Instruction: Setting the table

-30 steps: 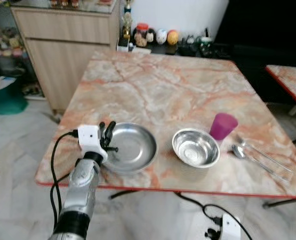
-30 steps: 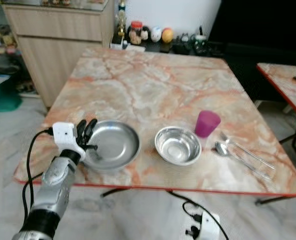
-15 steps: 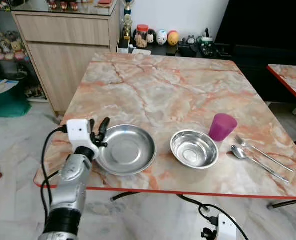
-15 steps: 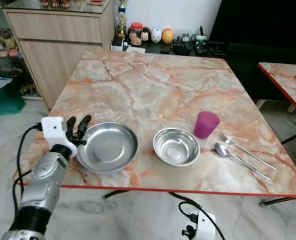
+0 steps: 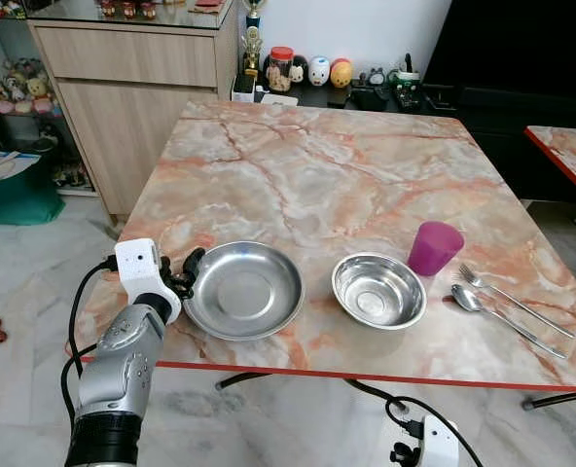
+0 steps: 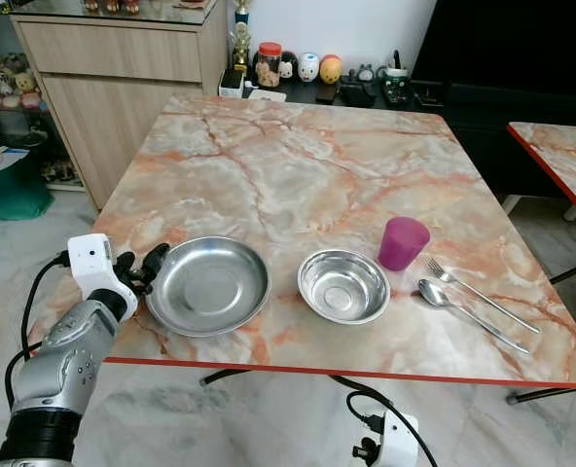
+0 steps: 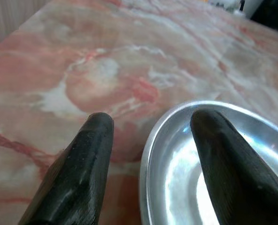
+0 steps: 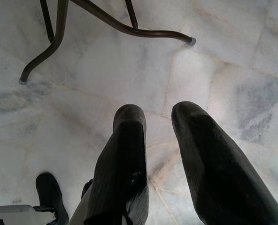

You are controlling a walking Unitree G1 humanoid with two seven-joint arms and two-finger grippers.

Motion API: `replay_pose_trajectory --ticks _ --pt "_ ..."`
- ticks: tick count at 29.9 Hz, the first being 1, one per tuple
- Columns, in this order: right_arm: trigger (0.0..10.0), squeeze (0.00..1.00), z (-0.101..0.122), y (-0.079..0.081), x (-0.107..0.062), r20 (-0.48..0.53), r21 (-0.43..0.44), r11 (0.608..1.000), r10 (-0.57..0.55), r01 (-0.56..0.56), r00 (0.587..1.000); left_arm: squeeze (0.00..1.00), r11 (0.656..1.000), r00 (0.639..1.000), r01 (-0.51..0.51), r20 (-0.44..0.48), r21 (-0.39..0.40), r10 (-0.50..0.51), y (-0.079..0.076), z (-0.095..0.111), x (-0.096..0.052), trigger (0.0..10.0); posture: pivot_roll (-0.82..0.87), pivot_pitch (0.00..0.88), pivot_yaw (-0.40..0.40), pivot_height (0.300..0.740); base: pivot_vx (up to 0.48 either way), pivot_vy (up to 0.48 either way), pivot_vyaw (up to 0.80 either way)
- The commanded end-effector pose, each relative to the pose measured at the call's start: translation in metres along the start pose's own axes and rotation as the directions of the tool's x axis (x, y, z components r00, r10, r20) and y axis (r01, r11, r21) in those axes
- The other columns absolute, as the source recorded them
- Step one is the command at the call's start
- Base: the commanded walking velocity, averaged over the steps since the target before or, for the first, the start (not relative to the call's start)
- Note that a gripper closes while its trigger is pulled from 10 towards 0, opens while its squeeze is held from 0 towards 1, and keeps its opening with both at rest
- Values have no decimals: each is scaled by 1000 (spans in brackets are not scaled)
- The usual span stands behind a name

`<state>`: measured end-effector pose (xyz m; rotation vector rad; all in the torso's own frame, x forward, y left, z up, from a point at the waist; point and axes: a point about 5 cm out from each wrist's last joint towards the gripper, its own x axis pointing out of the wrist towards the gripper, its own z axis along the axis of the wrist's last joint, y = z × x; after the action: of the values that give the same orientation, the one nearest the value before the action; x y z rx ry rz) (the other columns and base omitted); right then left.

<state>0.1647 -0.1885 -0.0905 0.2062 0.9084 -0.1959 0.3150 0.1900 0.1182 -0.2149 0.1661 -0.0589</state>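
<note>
From the head cameras: marble table (image 5: pixel 307 185), and the left claw (image 5: pixel 184 272) sits at the near-left edge, right against the rim of the wide steel plate (image 5: pixel 244 290). Along the near edge toward the right corner stand the steel bowl (image 5: pixel 378 289), the purple cup (image 5: pixel 435 247), then the fork (image 5: pixel 512 297) and spoon (image 5: pixel 502 313) lying side by side. The right claw (image 5: pixel 413 454) hangs low, below the table's near edge.

Left wrist camera now: fingers (image 7: pixel 82 164) spread wide, one over bare marble just outside the plate, the other above the plate's inner slope, nothing pinched. The rim runs right between them.

Right wrist camera: the right claw's fingers (image 8: pixel 125 159) stand a little parted, gripping nothing, over the tiled floor (image 8: pixel 223 61) and a table leg (image 8: pixel 106 23).

The step looks like a rim grab or a release on the plate. To do it well, the claw should straddle that thin lip squarely and close gently; polished steel on polished stone will likely skate away if nudged sideways.
</note>
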Motion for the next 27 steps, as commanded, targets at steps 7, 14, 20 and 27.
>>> replay_pose_trajectory --ticks 7,14,20,27 --pt "10000 0 -2 -1 0 -13 2 1000 -3 4 1000 0 997 998 27 -59 76 -23 -6 -1 0 10000 140 0 -85 727 0 0 0" --pt "10000 0 -4 1 -1 -22 3 1000 7 -7 1000 0 993 995 32 -100 109 -21 -9 -5 2 10000 137 0 -81 727 0 0 0" --pt "10000 0 -5 1 -1 -24 -2 1000 13 -13 1000 0 989 995 25 -98 148 -11 -9 -7 3 10000 132 0 -78 727 0 0 0" --pt "10000 0 -5 1 -1 -30 -20 1000 23 -23 999 0 990 998 -21 -61 142 30 -8 -5 6 10000 133 0 -82 727 0 0 0"
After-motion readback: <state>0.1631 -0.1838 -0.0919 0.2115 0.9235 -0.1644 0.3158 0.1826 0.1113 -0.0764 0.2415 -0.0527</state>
